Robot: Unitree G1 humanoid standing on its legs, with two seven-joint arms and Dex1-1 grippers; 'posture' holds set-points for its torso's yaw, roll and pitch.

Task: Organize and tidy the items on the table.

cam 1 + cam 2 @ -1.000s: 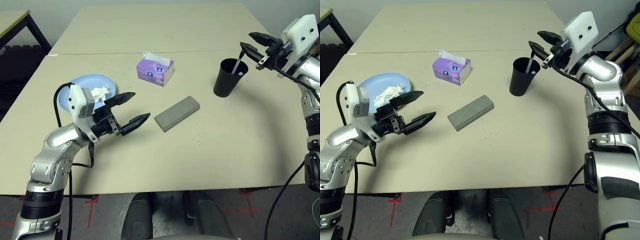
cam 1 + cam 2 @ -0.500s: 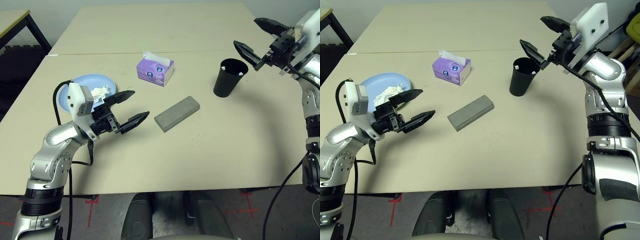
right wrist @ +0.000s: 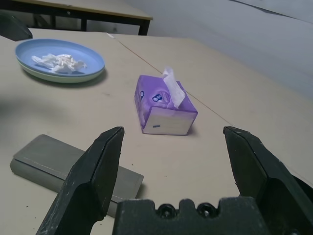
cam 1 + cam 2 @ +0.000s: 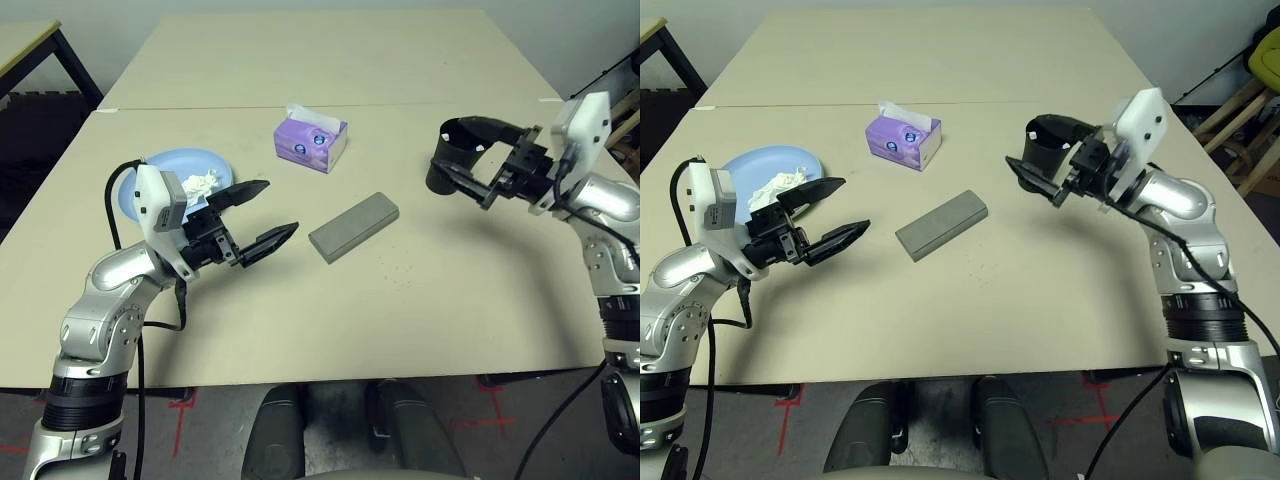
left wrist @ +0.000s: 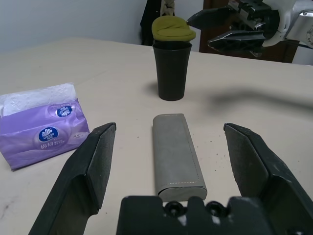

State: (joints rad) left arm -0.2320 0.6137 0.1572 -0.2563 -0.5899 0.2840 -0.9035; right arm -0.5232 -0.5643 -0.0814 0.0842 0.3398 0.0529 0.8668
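We see the pale beige counter [image 4: 300, 310] with its thin seam running across, and most of the items spread over its near half. Our left gripper [image 4: 258, 215] hovers above the counter near the left side, its jaws spread wide with nothing between them, pointing toward the grey oblong glasses case [image 4: 354, 227], which lies flat and slantwise near the middle. Just behind that gripper sits the blue plate [image 4: 160, 170], stacked on a green plate [image 3: 58, 77] whose rim peeks out beneath it, and the crumpled white tissue [image 4: 199, 184] rests on the blue plate. The purple tissue box [image 4: 311, 140] stands farther back, between the plates and the black cup [image 5: 171, 71], a white sheet poking out of its top. The black cup stands upright toward the right side, well apart from the case. Our right gripper [image 4: 1038, 152] hangs in front of the cup from the head camera, jaws also wide apart and holding nothing; in the left wrist view it floats beside and above the cup without touching it. We cannot tell what lies inside the cup.
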